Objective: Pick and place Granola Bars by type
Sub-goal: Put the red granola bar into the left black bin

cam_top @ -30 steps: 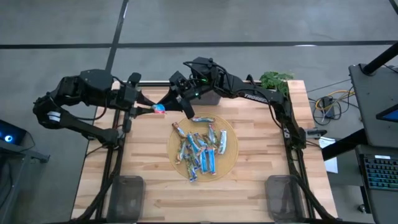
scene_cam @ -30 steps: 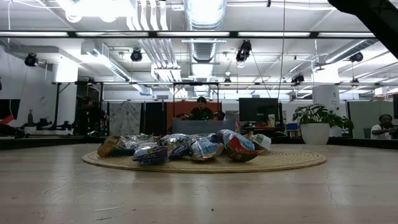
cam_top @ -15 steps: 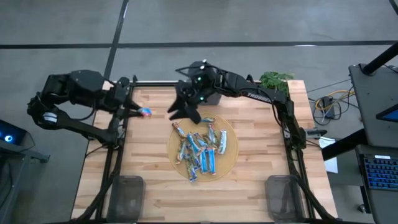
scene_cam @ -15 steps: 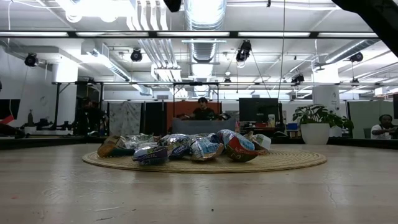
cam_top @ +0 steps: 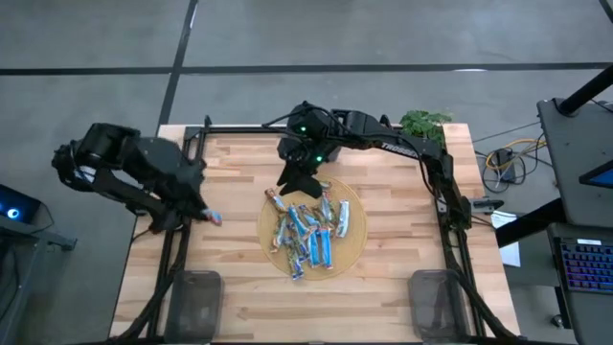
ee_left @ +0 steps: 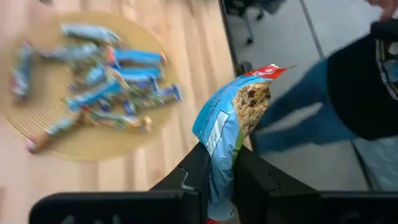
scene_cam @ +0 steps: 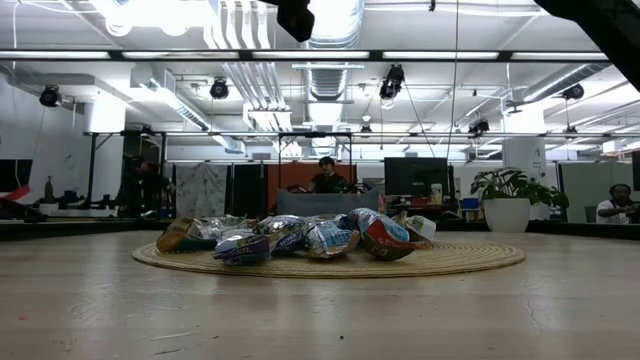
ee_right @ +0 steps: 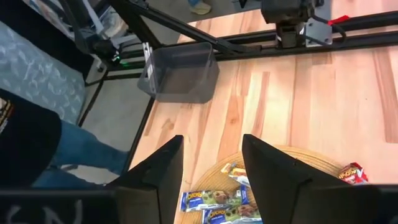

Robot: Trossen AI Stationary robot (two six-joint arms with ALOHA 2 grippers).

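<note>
Granola Bars (cam_top: 309,230) heaped on round woven mat (cam_top: 353,244); grey bin (ee_right: 180,74) holds nothing.

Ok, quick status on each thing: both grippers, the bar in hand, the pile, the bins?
Left gripper: shut on a blue-wrapped bar, over the table's left edge.
Right gripper: open, empty, above the mat's far rim.
Remaining bars: piled on the round woven mat.
Left bin: looks empty.
Right bin: looks empty.
</note>
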